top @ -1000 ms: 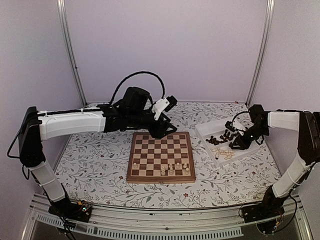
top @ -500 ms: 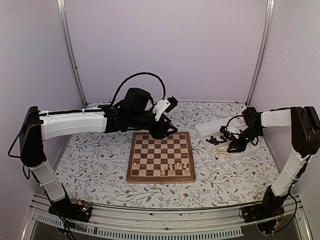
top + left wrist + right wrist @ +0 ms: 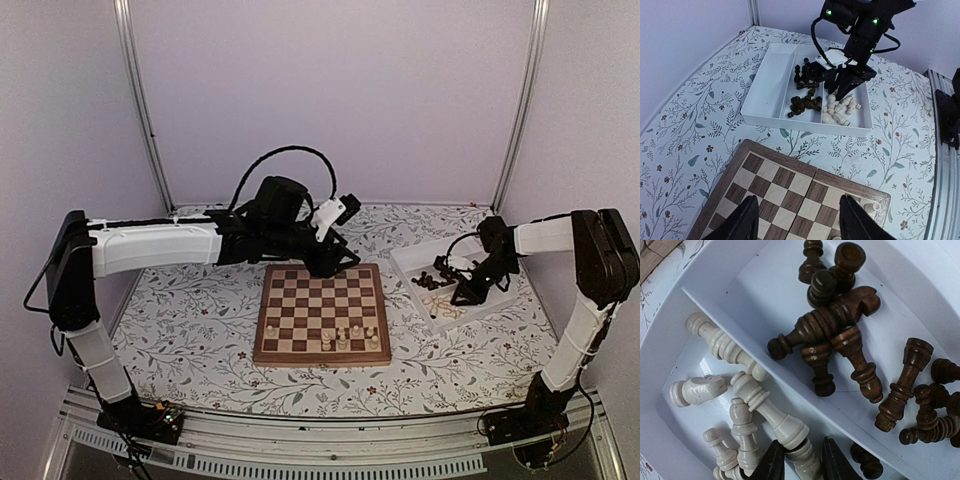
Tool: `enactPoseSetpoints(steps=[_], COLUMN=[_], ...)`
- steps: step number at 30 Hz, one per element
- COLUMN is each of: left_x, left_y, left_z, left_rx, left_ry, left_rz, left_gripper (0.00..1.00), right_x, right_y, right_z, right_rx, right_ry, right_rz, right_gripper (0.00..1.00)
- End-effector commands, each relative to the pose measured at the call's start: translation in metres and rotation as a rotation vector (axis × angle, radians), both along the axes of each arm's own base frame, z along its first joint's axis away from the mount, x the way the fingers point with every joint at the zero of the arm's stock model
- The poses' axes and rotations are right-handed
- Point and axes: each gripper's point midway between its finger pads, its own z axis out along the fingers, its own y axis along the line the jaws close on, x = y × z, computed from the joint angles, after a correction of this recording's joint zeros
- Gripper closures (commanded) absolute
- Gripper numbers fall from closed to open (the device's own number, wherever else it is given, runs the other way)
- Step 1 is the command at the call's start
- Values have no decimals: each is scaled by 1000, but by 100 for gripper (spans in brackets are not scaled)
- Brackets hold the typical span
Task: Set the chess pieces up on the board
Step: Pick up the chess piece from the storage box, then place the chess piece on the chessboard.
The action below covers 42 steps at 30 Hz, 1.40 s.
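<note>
**Left arm.** The left arm (image 3: pixel 150 245) reaches in from the left of the board (image 3: pixel 300 320). Its forearm is nearly level and its wrist bends down over the board's far edge. The left gripper (image 3: pixel 338 262) hangs above that edge, clear of the squares. In its own wrist view the two fingers (image 3: pixel 747 222) are spread wide, with only checked squares showing between them. Nothing is held.

**Right arm.** The right arm (image 3: pixel 545 235) stands to the right of the board, with its forearm running level toward the board. Its wrist drops into a white tray (image 3: pixel 415 258) that sits on the table (image 3: pixel 180 330) just off the board's far right corner, not touching it. The right gripper (image 3: pixel 462 295) sits low inside the tray.

**Views compared.**
- **Right wrist view:** Only this view shows the fingers (image 3: pixel 774 465) set narrowly apart on either side of the thick end of a lying cream piece (image 3: pixel 802 455). Whether they press on it cannot be told. Other cream pieces (image 3: pixel 735 355) lie on one side of a divider (image 3: pixel 710 305) and dark pieces (image 3: pixel 840 330) are heaped on the other.
- **Left wrist view:** The tray's long side faces the board. The dark pieces are in the middle compartment and the cream ones are in an end compartment, where the right gripper stands.
- **Overhead view:** A few cream chessmen (image 3: pixel 342 340) stand upright on the board's near rows, toward its right side.
</note>
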Motion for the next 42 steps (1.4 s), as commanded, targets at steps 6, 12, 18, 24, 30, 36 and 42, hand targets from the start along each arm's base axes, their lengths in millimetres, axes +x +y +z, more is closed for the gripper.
enactPoseSetpoints(steps=[6,12,18,24,30,36,42], left_x=[0,8,5,2,-3,-10,-14], left_y=[-37,-63,-103,-137,-158,-175,-183], left_z=[18,18,0,-20,-36,-45,-53], left_rx=[-124,-268,-349,-397,-418,-438,-432], left_ry=[-16,38,121,219,307,380,411], left_rz=[-39,-25,-88,-128,-174,-225,-239], left_gripper=[43,43,43,43,42,43,48], right_x=[-21,-23,-27,-30,-36,-44,-49], right_y=[4,10,18,31,39,46,52], right_z=[16,50,70,98,111,110,114], right_rx=[24,133,225,321,362,367,386], right_ry=[-51,-120,-153,-196,-194,-177,-171], right_rz=[38,15,9,35,65,93,108], right_gripper=[87,89,89,89,89,89,89])
